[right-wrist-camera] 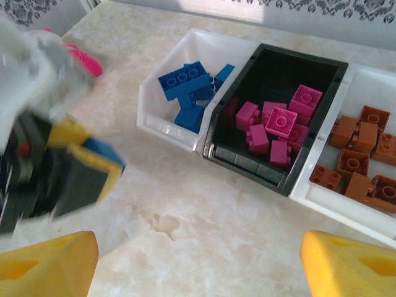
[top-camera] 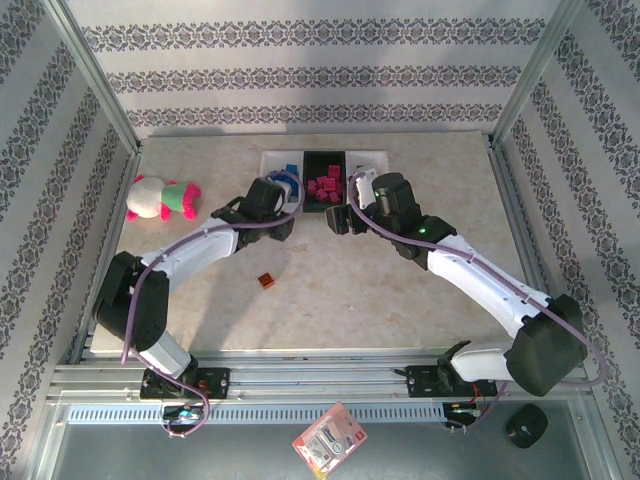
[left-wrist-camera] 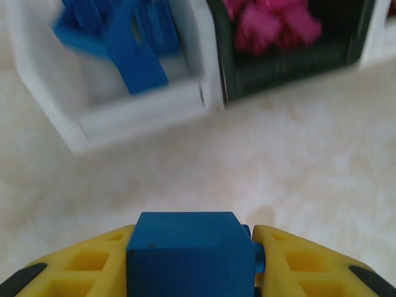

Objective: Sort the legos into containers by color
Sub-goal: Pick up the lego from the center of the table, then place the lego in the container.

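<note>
**Delivery step.** The left gripper (left-wrist-camera: 192, 263) clenches one blue brick (left-wrist-camera: 182, 244) just short of the left white tray (right-wrist-camera: 162, 127), which holds the other blue bricks. We judge that the next move calls for lifting the brick over the near wall and letting go. The right gripper (right-wrist-camera: 198, 257) stands spread and empty. We count three containers: that tray, the black tray (right-wrist-camera: 247, 164) with about seven magenta bricks (right-wrist-camera: 281, 122), and the right white tray (right-wrist-camera: 334, 201). One orange-brown brick (top-camera: 266, 280) lies loose on the table (top-camera: 400, 290).
</note>
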`<state>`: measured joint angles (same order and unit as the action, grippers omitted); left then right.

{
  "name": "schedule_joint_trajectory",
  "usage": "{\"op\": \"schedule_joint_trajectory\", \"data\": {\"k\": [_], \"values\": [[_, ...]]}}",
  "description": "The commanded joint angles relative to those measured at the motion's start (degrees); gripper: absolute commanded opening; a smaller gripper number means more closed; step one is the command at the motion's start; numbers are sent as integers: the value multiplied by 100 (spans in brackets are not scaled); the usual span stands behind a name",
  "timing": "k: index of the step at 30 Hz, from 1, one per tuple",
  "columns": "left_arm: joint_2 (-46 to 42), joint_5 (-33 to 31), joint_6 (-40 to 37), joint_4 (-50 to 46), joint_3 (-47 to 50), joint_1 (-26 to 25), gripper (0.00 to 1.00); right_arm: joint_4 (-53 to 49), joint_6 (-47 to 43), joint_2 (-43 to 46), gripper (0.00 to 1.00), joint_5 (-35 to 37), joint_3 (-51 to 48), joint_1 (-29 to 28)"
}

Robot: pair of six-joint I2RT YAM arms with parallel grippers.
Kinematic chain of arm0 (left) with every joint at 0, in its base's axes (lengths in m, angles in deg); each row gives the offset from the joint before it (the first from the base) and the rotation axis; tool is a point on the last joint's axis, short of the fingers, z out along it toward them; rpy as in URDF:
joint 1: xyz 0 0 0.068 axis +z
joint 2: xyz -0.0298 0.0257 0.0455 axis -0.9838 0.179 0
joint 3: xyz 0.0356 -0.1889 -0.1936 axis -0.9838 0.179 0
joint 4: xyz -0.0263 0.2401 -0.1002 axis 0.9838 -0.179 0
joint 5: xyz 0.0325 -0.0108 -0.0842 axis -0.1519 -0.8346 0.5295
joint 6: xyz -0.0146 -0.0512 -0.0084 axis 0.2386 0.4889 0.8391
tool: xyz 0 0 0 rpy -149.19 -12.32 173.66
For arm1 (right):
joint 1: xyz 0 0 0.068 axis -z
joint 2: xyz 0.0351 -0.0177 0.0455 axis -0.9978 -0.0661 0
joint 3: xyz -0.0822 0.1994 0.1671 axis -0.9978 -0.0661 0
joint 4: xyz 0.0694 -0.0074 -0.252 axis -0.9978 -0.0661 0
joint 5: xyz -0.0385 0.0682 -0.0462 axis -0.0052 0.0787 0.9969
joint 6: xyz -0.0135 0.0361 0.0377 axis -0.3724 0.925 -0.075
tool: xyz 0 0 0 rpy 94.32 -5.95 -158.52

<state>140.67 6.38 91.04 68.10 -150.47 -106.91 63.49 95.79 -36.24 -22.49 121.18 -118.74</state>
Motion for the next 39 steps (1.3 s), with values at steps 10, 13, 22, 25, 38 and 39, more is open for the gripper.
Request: {"op": "schedule_joint_trajectory", "data": {"k": [10, 13, 22, 25, 38, 39], "values": [[2305, -249, 110, 51, -3054, 590, 35, 5, 108, 194, 85, -24, -293, -95], [2868, -239, 93, -61, -3757, 679, 35, -48, 34, 175, 85, 25, -271, -65], [3947, -209, 178, -586, -5134, 800, 55, -194, -94, 89, 85, 194, -196, -60], [3953, -121, 196, -671, -5338, 802, 76, -196, -68, 121, 85, 205, -210, -85], [1699, -132, 213, 26, -3155, 843, 99, -16, -106, -748, 86, 199, -81, -1144], [1442, -109, 246, 86, -2832, 886, 99, 19, -76, -901, 85, 204, -23, -1302]]}}
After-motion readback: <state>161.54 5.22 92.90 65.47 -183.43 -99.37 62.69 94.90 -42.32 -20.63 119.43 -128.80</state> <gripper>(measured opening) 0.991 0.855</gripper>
